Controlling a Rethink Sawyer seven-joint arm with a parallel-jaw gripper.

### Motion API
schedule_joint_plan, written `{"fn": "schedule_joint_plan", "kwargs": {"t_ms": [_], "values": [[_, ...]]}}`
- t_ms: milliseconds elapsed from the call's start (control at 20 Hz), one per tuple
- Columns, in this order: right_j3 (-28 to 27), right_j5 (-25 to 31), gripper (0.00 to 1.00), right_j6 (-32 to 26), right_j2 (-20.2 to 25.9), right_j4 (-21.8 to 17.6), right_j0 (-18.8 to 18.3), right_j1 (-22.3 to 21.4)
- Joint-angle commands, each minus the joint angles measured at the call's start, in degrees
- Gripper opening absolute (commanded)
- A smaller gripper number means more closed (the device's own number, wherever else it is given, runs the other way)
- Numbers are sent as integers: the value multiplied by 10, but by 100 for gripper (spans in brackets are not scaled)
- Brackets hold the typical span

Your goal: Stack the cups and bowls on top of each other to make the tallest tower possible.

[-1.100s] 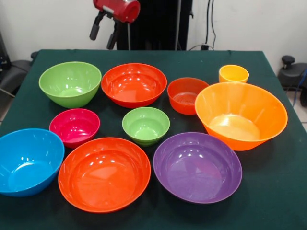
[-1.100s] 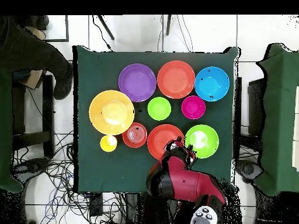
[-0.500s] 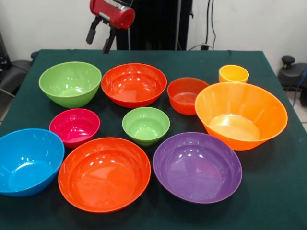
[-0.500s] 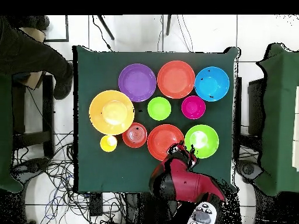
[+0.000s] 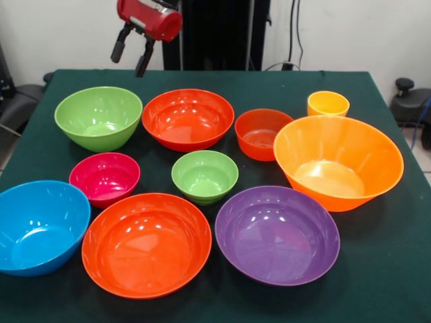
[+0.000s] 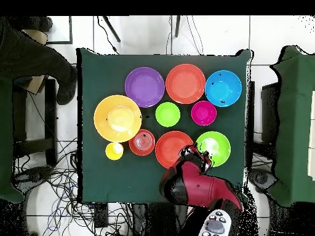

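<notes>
With nothing stacked yet, the gripper (image 5: 129, 57) hung open and empty above the large green bowl (image 5: 98, 118), so it probably needed to descend straight onto one rim wall.

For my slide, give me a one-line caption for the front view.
Open hand hovers above a green table of nine unstacked bowls and one yellow cup.
</notes>
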Motion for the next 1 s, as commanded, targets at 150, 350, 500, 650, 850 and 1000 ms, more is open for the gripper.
{"fn": "schedule_joint_plan", "kwargs": {"t_ms": [150, 350, 500, 650, 850, 1000], "values": [[-117, -12, 100, 25, 11, 29, 14, 102], [-128, -13, 100, 31, 10, 34, 17, 117], [-138, -13, 100, 33, 11, 37, 17, 125], [-147, -10, 100, 35, 7, 41, 23, 131], [-146, 0, 100, 41, 1, 52, 34, 131], [-146, -3, 100, 41, -2, 55, 37, 134]]}}
